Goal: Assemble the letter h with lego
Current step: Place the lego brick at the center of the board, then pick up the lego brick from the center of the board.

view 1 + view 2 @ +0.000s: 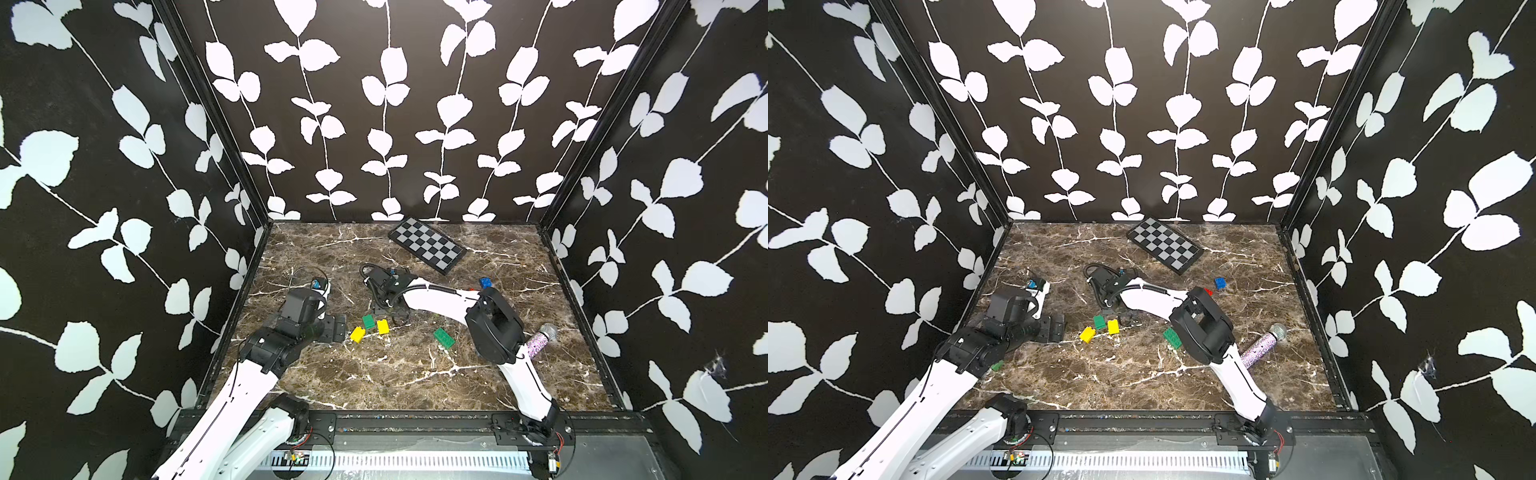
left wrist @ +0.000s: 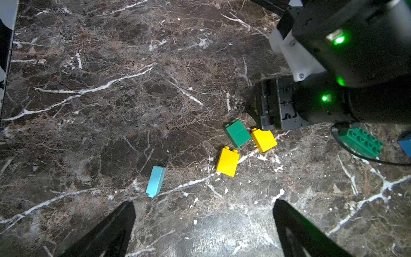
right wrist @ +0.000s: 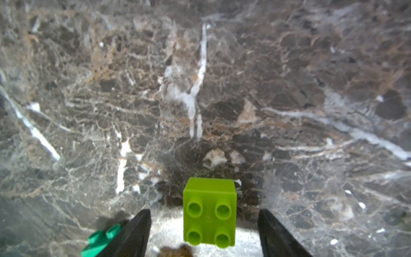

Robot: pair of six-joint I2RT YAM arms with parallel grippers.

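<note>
Found lime brick (image 3: pixel 210 200) on table (image 3: pixel 200 89), loose between spread fingers of right gripper (image 3: pixel 203 213).

Saw no contact on either side; spotted green brick (image 3: pixel 101 239) just beside one finger, yellow bricks (image 1: pixel 382 326) near, left gripper (image 2: pixel 204 202) wide and empty. Judged placing step in hand, no h joined yet. Reckoned next move called for backing off without nudging lime brick, then fetching another to press onto its studs.

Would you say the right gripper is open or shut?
Open: the right gripper leaves gaps beside the lime green studded brick between its fingers.
</note>
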